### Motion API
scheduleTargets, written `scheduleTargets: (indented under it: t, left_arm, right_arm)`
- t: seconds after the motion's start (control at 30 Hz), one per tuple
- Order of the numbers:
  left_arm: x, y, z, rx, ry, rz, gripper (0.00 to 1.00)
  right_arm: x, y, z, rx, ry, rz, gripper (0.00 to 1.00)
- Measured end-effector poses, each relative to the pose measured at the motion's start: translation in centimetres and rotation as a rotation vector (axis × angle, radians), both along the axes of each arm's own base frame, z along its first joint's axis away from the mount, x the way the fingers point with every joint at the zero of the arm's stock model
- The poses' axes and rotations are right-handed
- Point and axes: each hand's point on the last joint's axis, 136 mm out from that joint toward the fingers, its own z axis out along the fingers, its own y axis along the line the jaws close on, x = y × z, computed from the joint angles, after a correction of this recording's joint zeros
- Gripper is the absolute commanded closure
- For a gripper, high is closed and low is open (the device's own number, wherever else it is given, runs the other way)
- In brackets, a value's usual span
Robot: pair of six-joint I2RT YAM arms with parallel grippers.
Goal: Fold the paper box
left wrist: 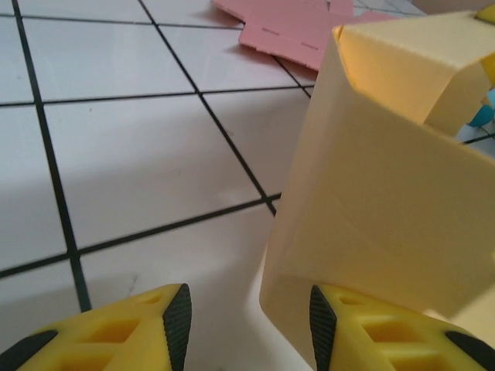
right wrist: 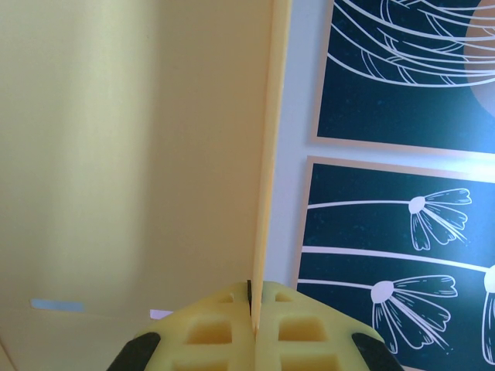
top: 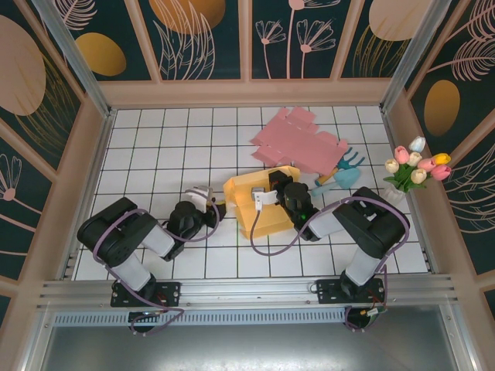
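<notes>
Left gripper (left wrist: 247, 318), near-left on the bench (top: 155, 139): jaws released, nothing between them. The lower corner of the yellow paper box (left wrist: 387, 193) lies just beside one pad. The half-formed box sits mid-bench, towards the near edge.

Right gripper (right wrist: 251, 294): jaws clenched on one thin upright wall of the box.

Risk: a left push at that corner could twist the box against this single hold, creasing or tearing the pinched wall.

Pink blank (top: 298, 143), towards the far-right corner, lies apart.

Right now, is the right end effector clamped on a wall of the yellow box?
Yes: the right wrist view shows the right end effector shut on the thin edge of a yellow box wall.
</notes>
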Motion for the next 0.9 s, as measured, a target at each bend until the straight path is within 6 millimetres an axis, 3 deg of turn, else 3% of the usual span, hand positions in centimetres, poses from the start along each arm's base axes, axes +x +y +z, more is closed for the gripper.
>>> scheduleTargets:
  t: [0.3,0.9]
  left_arm:
    - [-0.4,0.4,-0.2,0.000,0.002,0.008,0.47]
    - [-0.3,-1.7,2.0,-0.059,-0.028,-0.081,0.41]
  right_arm:
    - [0.0,0.0,0.0,-0.001,0.000,-0.001,1.00]
    - [0.1,0.0,0.0,-0.009,0.000,-0.001,1.00]
